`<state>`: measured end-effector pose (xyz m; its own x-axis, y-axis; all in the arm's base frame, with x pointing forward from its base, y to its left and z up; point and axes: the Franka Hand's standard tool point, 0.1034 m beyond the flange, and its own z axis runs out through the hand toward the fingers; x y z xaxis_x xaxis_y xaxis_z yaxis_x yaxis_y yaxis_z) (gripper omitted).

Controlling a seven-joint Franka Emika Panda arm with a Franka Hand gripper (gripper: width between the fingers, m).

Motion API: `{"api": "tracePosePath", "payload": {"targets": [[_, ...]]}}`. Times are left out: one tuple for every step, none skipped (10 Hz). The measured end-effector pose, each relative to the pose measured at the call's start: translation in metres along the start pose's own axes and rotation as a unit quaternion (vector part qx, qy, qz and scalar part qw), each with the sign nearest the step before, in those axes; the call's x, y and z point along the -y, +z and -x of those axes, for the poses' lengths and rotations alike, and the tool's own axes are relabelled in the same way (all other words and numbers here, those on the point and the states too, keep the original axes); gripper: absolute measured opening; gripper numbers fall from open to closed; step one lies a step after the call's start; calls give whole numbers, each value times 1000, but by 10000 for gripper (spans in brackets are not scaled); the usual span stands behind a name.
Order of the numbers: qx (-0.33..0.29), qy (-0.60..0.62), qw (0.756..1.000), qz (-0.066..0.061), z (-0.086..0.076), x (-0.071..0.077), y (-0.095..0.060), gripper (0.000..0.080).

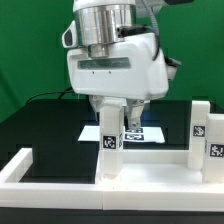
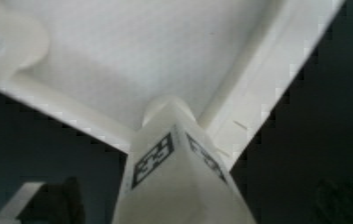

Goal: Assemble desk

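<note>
My gripper (image 1: 115, 122) is open around a white leg block (image 1: 110, 148) with a black-and-white tag that stands upright. The leg's lower end stands at the corner of the white tabletop slab (image 1: 160, 166) on the exterior view's left. In the wrist view the leg (image 2: 176, 160) runs from my gripper (image 2: 182, 208) down to a corner of the slab's recessed face (image 2: 146, 60), inside the raised rim. My dark fingers (image 2: 45, 202) flank the leg. Two more tagged leg blocks (image 1: 201, 124) stand upright at the slab's end on the exterior view's right.
The marker board (image 1: 145, 131) lies on the black table behind the slab. The long white border rail (image 1: 22, 166) runs along the front and up the exterior view's left side. A green wall stands at the back.
</note>
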<state>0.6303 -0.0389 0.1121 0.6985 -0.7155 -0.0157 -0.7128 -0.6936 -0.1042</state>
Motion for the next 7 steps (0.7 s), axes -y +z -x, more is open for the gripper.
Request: {"api": "tracePosePath", "payload": {"targets": [[-1,-46,999,3,0,-1,1,649],[-1,-46,999,3,-1,-2,1,649],[-1,-41,999,3,-1,-2,1,637],[-1,-33,999,3,-1,-2,1,637],[-1,-28,1000,3,-1,-2,1,451],[0,-6,1000,4,0,-3,1,291],[0,40,999,4,-1,-4,1,291]]}}
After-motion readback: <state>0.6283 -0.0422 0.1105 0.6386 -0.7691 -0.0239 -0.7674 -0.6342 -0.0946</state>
